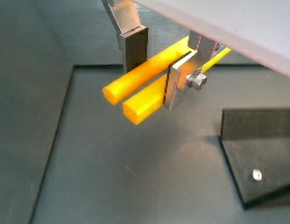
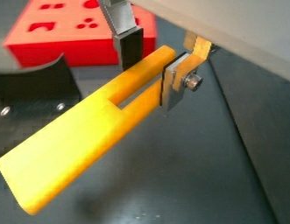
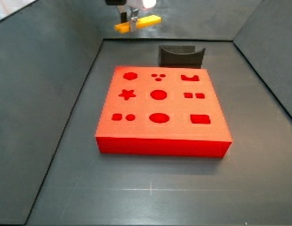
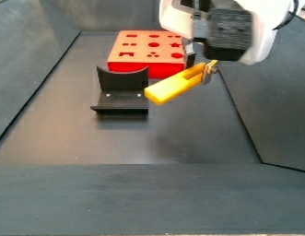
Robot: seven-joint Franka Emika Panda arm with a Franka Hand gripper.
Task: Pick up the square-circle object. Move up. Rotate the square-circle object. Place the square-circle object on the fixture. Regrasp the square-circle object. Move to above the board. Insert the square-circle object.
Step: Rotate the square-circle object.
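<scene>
I am seeing the board (image 3: 160, 110) lying flat on the dark floor, its shaped cut-outs all showing bare red bottoms: a star, circles, an oval and squares, with nothing sitting in any of them. In a side view the fixture (image 4: 119, 89) is standing just beside the board's near edge, and the notch in its top is holding nothing. In a wrist view the same board (image 2: 67, 31) is showing beyond the fixture's curved dark edge (image 2: 36, 83).

I am holding the gripper (image 4: 204, 67) up in the air, off to the side of the fixture and clear of the floor. Its jaws are closed down on the square-circle object (image 4: 178, 84), and the silver fingers (image 1: 180, 81) are pressing on either side of the yellow piece. In that side view the peg is sticking out from the fingers at a downward slant, away from the white arm body above. In a wrist view the square-circle object (image 1: 145, 85) is showing its two prong-like ends side by side, pointing away from the gripper (image 1: 159, 70). In a side view the gripper (image 3: 132, 24) is hanging above the far end of the workspace, beyond the fixture (image 3: 181, 56).
</scene>
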